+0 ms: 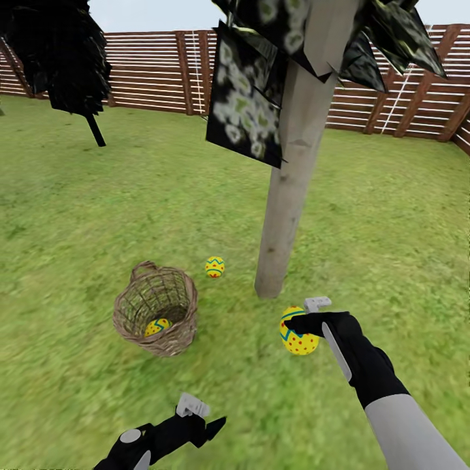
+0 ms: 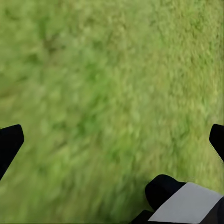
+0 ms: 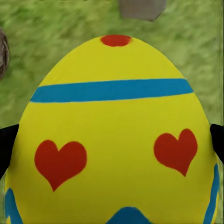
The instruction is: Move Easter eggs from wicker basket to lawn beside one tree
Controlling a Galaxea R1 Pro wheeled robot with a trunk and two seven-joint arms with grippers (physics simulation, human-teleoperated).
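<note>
A yellow Easter egg (image 1: pixel 298 333) with blue bands and red marks is held by my right gripper (image 1: pixel 305 324), shut on it well above the lawn (image 1: pixel 98 215), in front of the tree (image 1: pixel 287 196) trunk base. Up close in the right wrist view the egg (image 3: pixel 112 140) shows red hearts, with the trunk base (image 3: pixel 142 8) beyond it. A second egg (image 1: pixel 215 266) lies on the grass left of the trunk. A third egg (image 1: pixel 156 326) lies inside the wicker basket (image 1: pixel 156 313), which stands left of the tree. My left gripper (image 1: pixel 199 418) hangs open over bare grass (image 2: pixel 107 93).
A brown slat fence (image 1: pixel 150 72) closes the far side of the garden. Another dark-leaved tree (image 1: pixel 62 59) stands at the back left. Open grass spreads on all sides of the basket and the trunk.
</note>
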